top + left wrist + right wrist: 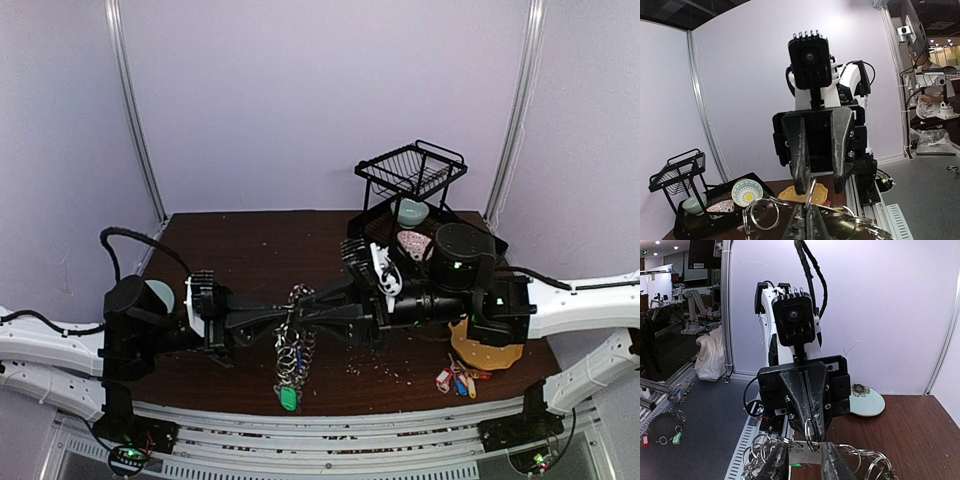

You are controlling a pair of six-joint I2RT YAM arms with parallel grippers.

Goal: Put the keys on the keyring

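Both grippers meet above the table's middle. My left gripper (pixel 284 319) (pixel 807 223) is shut on a small silver ring (pixel 811 192). That ring passes through the hole of a flat metal key blade (pixel 805 455), which sits between the fingers of my right gripper (pixel 306 306) (pixel 804 463). The keyring bunch (pixel 293 352), with many metal loops and a green tag (pixel 288 398), hangs below both grippers down to the table. More loops (pixel 757 450) show beside my right fingers.
A loose bunch of red, yellow and blue tagged keys (pixel 458 380) lies at the front right beside a yellow plate (pixel 487 352). A black wire rack (pixel 410 170) with bowls stands at the back right. A pale plate (pixel 160 295) lies by the left arm.
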